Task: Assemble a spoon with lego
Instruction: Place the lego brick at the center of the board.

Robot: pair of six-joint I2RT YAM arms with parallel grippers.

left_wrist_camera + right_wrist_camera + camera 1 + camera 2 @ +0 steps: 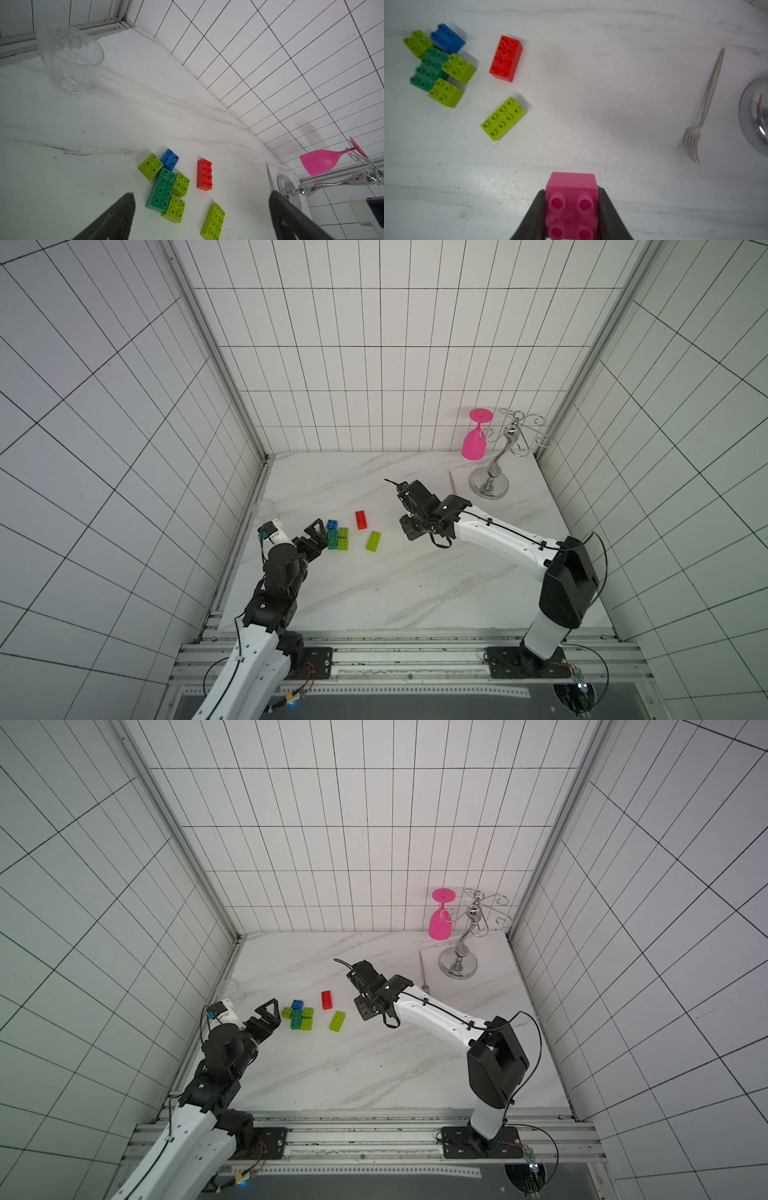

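My right claw [571, 190] clamped on pink brick [572, 207]. Blue brick [447, 38], handle end of half-built spoon [337, 538], lies well apart, off to my left. Red brick [506, 58], long lime brick [503, 118] between. Spoon's long axis runs toward tiled back wall [332, 364]. My left claw [321, 537] gaping, just beside blue brick, nearer. Marble bench [612, 93], mostly bare.

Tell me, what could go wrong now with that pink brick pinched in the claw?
1. The right gripper pinches the pink brick only by its smooth sides; it might slip or twist when pressed down.
2. The green-and-blue cluster lies unheld, the left gripper open beside it, so a push could scatter it.
3. The red brick lies on the way and could be knocked.
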